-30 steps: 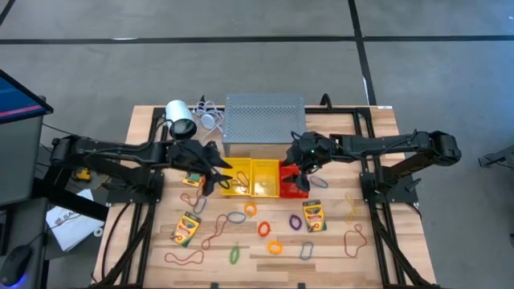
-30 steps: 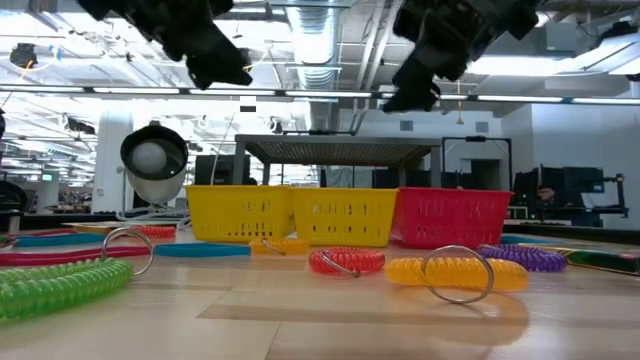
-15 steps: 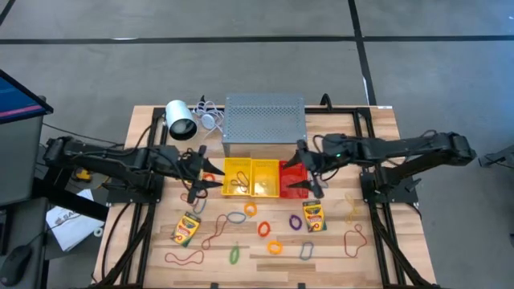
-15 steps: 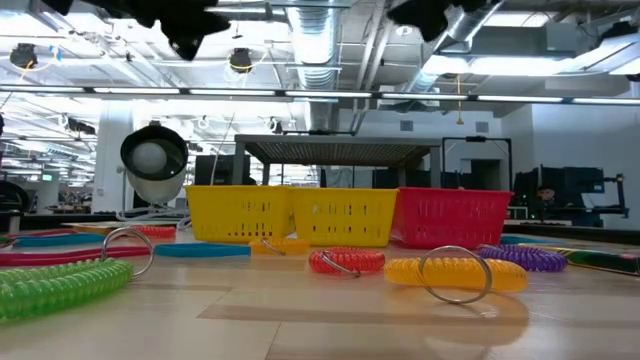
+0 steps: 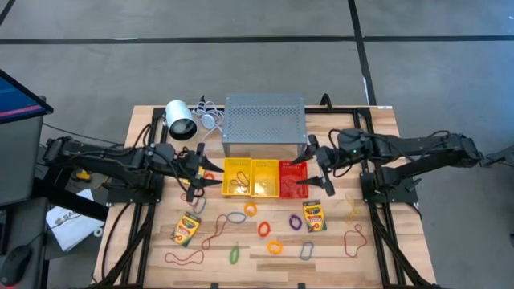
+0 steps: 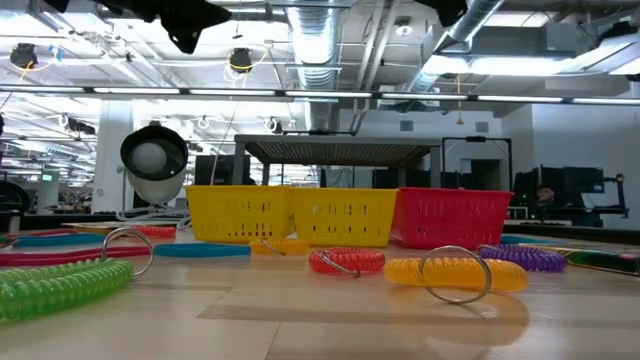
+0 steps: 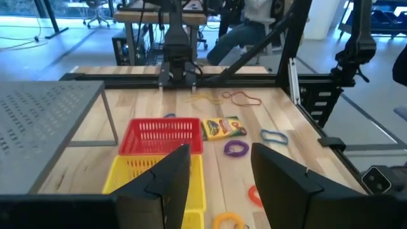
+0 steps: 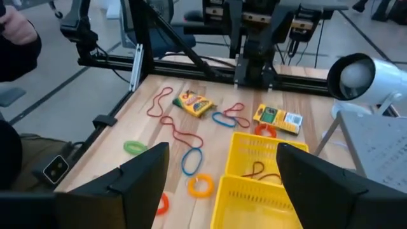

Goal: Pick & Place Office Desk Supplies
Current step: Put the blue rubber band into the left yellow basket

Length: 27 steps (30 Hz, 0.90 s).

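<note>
Our left gripper (image 5: 195, 178) has its fingers apart and holds nothing; it hangs in the air just beside the outer end of the yellow baskets (image 5: 250, 177), on the side toward the table's (image 5: 377, 241) left edge. Our right gripper (image 5: 315, 172) is wide open and empty too, up in the air by the red basket (image 5: 291, 180), on the side toward the right edge.

We think we are between picks: both hands are free and need a new thing to fetch. One rubber band (image 8: 259, 170) already lies in a yellow basket.

Lots still waits on the wood near the front edge. A crayon box (image 5: 313, 215) lies in front of the red basket, close to our right gripper. Another crayon box (image 5: 186, 228) lies toward the front left corner. Between them we see an orange ring (image 5: 263, 229), a purple ring (image 5: 295, 221), a yellow ring (image 5: 275, 247), a green ring (image 5: 234, 254) and a blue rubber band. Rubber bands (image 5: 184, 258) lie near the front left corner too.

Next, we think each gripper must go down over the nearest thing, with its fingers on both sides of it, then close
</note>
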Available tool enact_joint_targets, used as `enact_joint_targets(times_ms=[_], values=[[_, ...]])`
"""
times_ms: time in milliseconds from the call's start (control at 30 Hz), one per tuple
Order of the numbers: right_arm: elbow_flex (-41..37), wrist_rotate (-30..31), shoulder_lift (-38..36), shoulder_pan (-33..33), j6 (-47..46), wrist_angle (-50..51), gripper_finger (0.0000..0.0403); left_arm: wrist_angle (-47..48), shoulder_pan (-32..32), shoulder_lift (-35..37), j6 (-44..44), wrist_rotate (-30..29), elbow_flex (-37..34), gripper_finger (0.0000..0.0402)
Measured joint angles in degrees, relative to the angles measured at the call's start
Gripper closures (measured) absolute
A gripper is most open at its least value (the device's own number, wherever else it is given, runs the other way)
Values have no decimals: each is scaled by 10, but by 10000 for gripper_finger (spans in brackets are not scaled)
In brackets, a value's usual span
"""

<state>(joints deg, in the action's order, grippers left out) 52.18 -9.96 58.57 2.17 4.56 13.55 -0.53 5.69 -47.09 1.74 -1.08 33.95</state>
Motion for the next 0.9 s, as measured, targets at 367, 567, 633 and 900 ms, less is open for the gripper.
enact_joint_targets(times_ms=[367,567,633,900], values=[[-1,40,-25,-1,30,20,117,1,0,1,0,0,0,239],[-94,40,-109,-2,12,-64,117,1,0,3,0,0,0,239],[-138,40,-144,-4,-7,-96,117,1,0,3,-4,0,0,239],[-223,45,-246,-5,-54,-127,117,-3,0,13,-11,0,0,239]])
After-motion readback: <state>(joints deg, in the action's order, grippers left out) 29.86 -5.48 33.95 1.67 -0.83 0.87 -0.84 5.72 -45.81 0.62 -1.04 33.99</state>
